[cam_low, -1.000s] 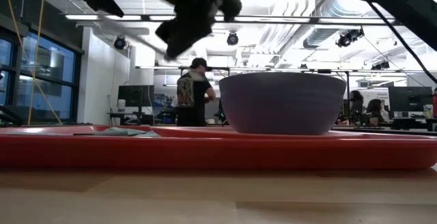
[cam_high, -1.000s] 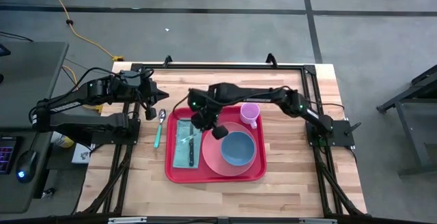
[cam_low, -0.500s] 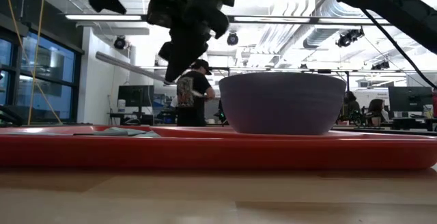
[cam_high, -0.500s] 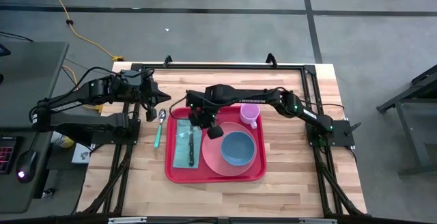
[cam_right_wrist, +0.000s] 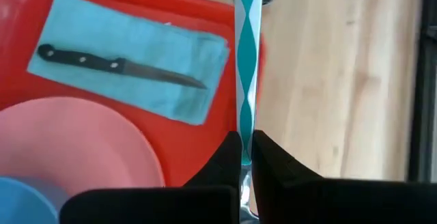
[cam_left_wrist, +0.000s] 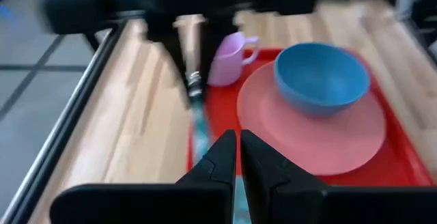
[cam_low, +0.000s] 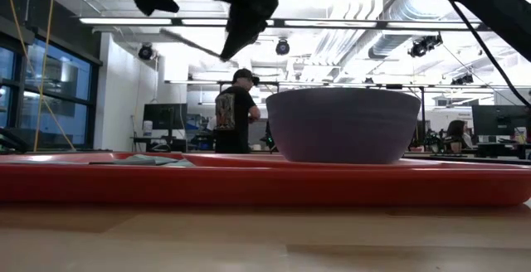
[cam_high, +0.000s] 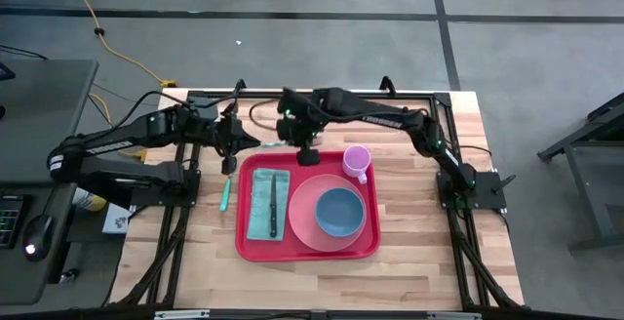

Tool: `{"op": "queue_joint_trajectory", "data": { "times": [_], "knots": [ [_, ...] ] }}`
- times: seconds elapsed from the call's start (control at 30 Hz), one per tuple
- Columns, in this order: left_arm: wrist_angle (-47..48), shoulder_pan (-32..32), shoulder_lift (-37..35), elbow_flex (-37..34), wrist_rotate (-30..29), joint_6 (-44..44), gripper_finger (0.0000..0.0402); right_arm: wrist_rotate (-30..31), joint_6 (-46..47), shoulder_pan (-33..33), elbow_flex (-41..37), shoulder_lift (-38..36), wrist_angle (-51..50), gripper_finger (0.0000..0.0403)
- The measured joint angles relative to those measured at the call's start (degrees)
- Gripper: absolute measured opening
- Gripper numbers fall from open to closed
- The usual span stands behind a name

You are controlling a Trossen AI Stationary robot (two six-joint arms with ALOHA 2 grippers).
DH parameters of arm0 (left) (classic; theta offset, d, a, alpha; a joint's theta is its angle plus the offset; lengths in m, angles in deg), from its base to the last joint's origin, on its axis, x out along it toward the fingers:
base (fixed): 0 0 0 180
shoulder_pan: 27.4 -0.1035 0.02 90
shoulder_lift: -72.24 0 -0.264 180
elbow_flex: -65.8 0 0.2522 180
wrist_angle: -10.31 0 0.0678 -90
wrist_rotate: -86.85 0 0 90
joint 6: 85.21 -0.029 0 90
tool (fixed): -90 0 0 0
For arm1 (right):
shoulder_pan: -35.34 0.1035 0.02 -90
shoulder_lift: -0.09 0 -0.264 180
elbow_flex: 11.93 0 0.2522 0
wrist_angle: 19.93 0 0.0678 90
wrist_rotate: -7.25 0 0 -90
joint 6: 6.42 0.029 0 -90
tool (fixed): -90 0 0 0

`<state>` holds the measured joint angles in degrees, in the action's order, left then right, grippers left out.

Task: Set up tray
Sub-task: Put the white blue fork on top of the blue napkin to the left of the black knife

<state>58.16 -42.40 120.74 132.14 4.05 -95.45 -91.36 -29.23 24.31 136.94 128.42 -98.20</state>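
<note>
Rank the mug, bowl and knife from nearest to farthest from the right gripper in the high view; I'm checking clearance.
From the right gripper:
1. Mug, just beside it at the tray's back edge.
2. Knife, on the napkin, tray's left.
3. Bowl, on the plate; farthest of the three.

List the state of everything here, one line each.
right claw: shut on teal-handled utensil, raised
left claw: slightly open, near spoon
spoon: lying on table beside tray
knife: lying on napkin
napkin: flat in tray
bowl: upright, empty, on plate
cup: upright
</note>
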Motion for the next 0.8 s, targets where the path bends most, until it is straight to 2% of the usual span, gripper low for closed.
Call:
{"op": "queue_joint_trajectory", "data": {
  "times": [0.1,0.2,0.43,0.57,0.8],
  "knots": [
    [-3.2,0.0,2.0,0.0,3.8,-0.4,0.0053,0.1,-0.5,-0.8,0.0,-0.4,-1.1,0.0000],
    [-5.3,0.0,3.7,0.0,4.6,-0.5,0.0053,0.8,-1.4,-0.9,-0.1,-0.4,-1.9,0.0000],
    [-7.3,0.0,4.3,0.0,-0.8,-1.7,0.0065,1.0,-2.8,-0.9,-0.1,-0.3,-6.4,0.0000],
    [-6.0,0.0,4.3,0.0,-0.8,-2.2,0.0111,0.8,-3.5,-0.6,-0.1,-0.3,-7.7,0.0000],
    [-2.3,-0.1,5.9,0.0,4.3,-2.0,0.0235,2.2,-6.1,0.3,-0.1,-0.4,-10.6,0.0000]
  ]
}}
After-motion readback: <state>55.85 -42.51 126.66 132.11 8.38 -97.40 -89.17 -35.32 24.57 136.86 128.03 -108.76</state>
